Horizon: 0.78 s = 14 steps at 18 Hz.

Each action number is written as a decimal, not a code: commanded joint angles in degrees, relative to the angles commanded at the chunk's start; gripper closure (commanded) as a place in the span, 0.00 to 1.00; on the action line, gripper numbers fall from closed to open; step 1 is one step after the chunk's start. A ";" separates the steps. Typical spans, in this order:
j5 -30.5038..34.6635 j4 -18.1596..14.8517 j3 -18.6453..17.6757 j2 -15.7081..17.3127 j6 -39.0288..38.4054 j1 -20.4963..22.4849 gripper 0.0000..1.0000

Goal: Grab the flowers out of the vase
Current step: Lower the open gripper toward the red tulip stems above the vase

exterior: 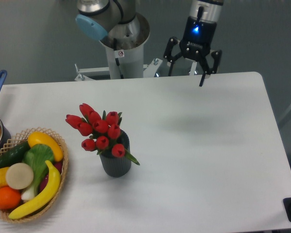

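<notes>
Fingers: my gripper (186,77) hangs spread, holding nothing.
Flowers (100,133): upright in vase (116,164), well down-left of me.

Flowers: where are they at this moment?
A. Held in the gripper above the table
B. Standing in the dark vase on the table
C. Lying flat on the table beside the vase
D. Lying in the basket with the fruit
B. The flowers stand in the vase on the table, while the gripper is open, empty and far off over the back edge.
</notes>
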 joint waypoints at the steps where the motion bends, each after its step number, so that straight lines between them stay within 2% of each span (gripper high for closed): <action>1: 0.09 0.79 0.00 -0.70 0.00 -1.06 0.00; 6: -1.49 6.59 -0.97 -4.83 0.00 -6.33 0.00; 14: -13.69 7.21 -1.32 -7.12 0.09 -7.22 0.00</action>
